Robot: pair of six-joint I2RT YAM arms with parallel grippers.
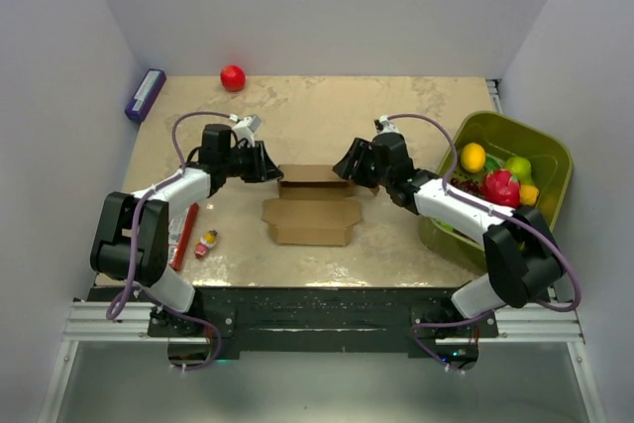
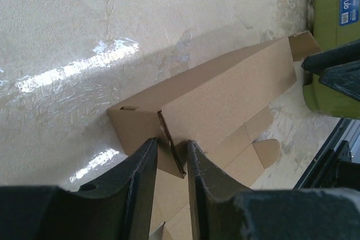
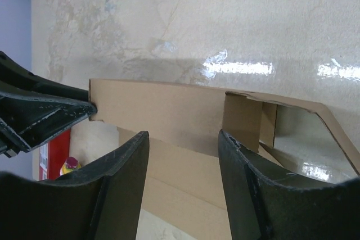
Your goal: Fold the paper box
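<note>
The paper box is brown cardboard lying mid-table, its base flat and its far wall standing upright. My left gripper is at the wall's left end. In the left wrist view its jaws are narrowly closed, and the box's end flap is wedged slantwise between them. My right gripper is at the wall's right end. In the right wrist view it stands open in front of the wall, and the folded end flap is just beyond its right finger.
A green bin of toy fruit stands at the right edge, close to my right arm. A red ball and a purple box lie at the far left. A red flat pack and a small toy lie near the left arm.
</note>
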